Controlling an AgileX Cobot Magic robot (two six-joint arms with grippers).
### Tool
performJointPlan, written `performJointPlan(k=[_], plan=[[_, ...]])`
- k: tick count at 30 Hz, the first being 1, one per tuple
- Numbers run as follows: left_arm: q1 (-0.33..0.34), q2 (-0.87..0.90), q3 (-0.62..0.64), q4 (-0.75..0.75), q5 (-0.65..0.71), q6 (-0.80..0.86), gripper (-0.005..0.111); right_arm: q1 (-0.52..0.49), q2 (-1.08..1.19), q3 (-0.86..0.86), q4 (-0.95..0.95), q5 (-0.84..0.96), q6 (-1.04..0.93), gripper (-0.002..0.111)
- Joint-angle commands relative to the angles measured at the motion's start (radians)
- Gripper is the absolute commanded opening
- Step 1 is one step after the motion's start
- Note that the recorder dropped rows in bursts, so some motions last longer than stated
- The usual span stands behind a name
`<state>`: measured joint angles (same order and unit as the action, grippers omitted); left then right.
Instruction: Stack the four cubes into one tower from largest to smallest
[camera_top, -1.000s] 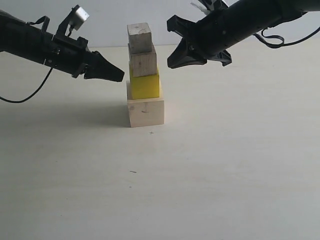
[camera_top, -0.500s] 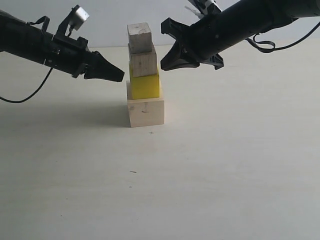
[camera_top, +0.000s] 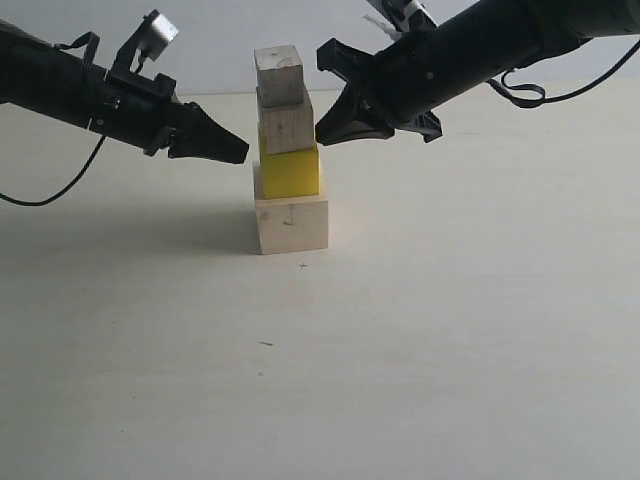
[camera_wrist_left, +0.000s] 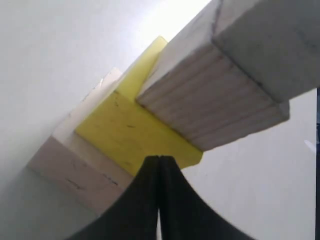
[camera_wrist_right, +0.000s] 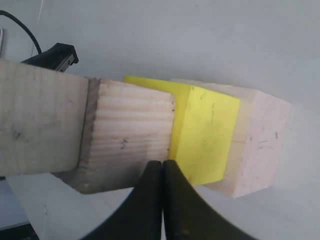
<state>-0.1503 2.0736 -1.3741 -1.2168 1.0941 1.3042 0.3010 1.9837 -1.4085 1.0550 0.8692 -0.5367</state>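
Observation:
The four cubes stand as one tower in the exterior view: large wood cube, yellow cube, medium wood cube and small wood cube on top. The upper cubes sit slightly off-centre. My left gripper is shut and empty, its tip just left of the yellow cube. My right gripper is shut and empty too. Its tip is right at the medium cube's right edge; I cannot tell whether it touches. Both wrist views show the jaws closed together.
The pale table stretches in front of the tower, with small dark specks. A black cable hangs from the left arm at the left side. Another cable loops under the right arm.
My right gripper has moved left, from well clear of the tower to right beside the medium wood cube. The left arm and the tower have not moved.

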Motion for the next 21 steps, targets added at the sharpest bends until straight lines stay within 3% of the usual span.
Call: performJointPlan(k=[1, 21], plan=[[0.001, -0.007, 0.002, -0.015, 0.007, 0.007, 0.000, 0.002, -0.004, -0.004, 0.010, 0.026, -0.013, 0.000], [0.001, -0.007, 0.002, -0.015, 0.007, 0.007, 0.000, 0.002, -0.004, -0.004, 0.011, 0.048, -0.042, 0.000]])
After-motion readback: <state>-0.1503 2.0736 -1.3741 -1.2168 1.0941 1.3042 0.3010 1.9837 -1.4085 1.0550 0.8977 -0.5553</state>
